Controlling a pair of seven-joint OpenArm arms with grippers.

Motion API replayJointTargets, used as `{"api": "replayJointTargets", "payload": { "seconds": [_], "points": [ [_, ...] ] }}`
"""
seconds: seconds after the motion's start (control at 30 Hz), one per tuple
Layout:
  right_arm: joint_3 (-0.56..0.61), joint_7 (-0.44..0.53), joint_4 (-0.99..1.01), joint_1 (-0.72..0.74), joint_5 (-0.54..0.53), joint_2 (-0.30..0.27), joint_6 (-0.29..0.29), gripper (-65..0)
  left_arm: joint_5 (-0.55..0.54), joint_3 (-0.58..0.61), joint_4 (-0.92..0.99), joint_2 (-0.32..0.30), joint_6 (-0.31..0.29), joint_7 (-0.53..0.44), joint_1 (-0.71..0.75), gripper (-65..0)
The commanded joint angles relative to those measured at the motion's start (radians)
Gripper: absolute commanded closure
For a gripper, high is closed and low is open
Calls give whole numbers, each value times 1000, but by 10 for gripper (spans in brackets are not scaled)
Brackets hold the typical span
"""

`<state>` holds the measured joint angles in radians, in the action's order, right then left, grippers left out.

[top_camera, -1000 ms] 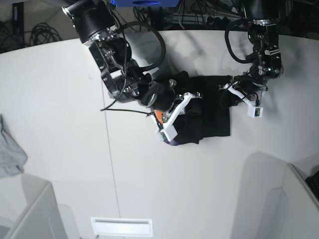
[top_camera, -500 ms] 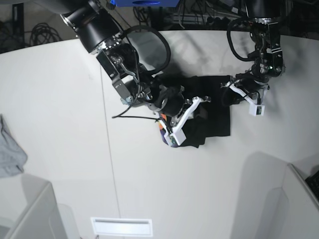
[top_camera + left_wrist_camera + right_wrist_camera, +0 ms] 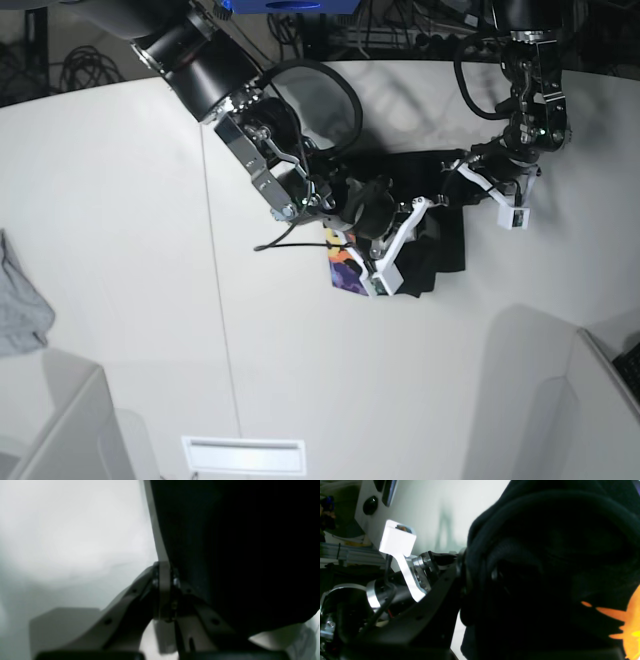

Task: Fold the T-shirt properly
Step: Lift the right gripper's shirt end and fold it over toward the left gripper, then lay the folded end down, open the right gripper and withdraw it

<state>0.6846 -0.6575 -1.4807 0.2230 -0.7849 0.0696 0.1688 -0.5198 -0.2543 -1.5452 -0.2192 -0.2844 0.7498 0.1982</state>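
Base view shows the T-shirt (image 3: 440, 215) as a bunched black heap near the middle of the white table (image 3: 120, 200), toward its far edge, with a patch of its orange and purple print (image 3: 347, 268) turned up at the near-left corner of the heap. The right gripper (image 3: 415, 225), on the arm that reaches in from the upper left of this view, sits low over the middle of the shirt, its white wrist camera block (image 3: 385, 280) hanging just above the printed patch. The left gripper (image 3: 462, 185), on the arm at the upper right, is down at the far-right edge of the shirt. In the right wrist view the black cloth (image 3: 545, 567) is heaped in thick folds right up against the right gripper (image 3: 463, 580), whose jaws are nearly closed and pinch a fold of it, and a sliver of the orange print (image 3: 627, 620) shows at the lower right. In the left wrist view the left gripper (image 3: 163, 590) has its jaws pressed fully together, with the shirt's edge (image 3: 175, 562) running right alongside them and draping over the right side of the frame; whether cloth is caught between them cannot be told. A small light grey cloth (image 3: 18, 310) lies well apart at the table's left edge in the base view.
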Motion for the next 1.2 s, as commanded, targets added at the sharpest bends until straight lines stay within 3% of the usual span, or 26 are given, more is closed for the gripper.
{"api": "replayJointTargets", "payload": {
  "seconds": [0.0,0.2,0.4,0.7,0.87,1.17],
  "points": [
    [-1,9,-5,23,-15,12,-10,0,10,-3,-11,-7,4,10,2,0],
    [4,34,13,29,-15,12,-10,0,10,-12,-27,-10,4,10,24,0],
    [4,35,39,29,-15,14,-10,0,3,-110,-76,-6,4,15,57,0],
    [4,35,41,25,-15,16,-10,0,-7,-330,-311,-1,-5,175,177,0],
    [2,35,67,25,-15,32,-10,0,-153,-474,-351,-9,-112,179,277,0],
    [4,81,111,25,-17,43,-10,0,-171,-612,-347,-10,-121,179,344,0]
  ]
}}
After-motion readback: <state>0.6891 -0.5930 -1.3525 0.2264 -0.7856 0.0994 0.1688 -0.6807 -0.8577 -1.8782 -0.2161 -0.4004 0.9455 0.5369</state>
